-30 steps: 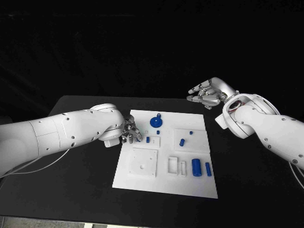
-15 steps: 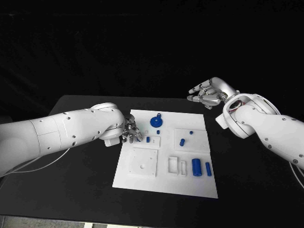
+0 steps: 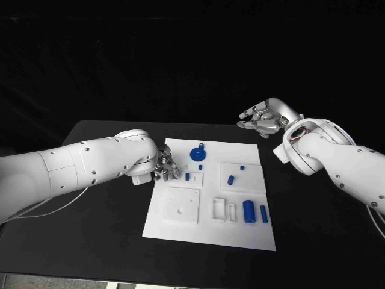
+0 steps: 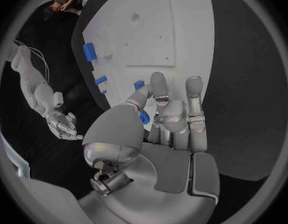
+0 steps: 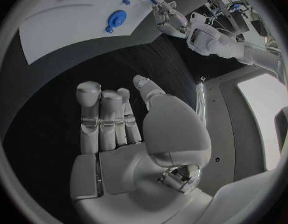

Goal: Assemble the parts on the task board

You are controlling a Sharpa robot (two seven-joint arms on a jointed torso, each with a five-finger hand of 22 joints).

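The white task board [image 3: 212,232] lies in the middle of the black table. My left hand [image 3: 165,166] hovers at the board's left edge, beside a small blue part [image 3: 187,177] in its holder. In the left wrist view my left hand [image 4: 163,119] pinches a small blue part [image 4: 144,117] between thumb and fingers, with the thumb hiding most of the part. A round blue part [image 3: 198,155] sits near the board's far edge. Two blue cylinders [image 3: 248,212] lie at the near right. My right hand [image 3: 262,120] hangs above the table's far right corner, fingers out, holding nothing.
More small blue parts [image 3: 231,179] sit on a raised white block at the board's right. A square white block [image 3: 183,205] and slotted holders [image 3: 225,209] stand on the near half. Bare black table [image 3: 88,229] lies on both sides of the board.
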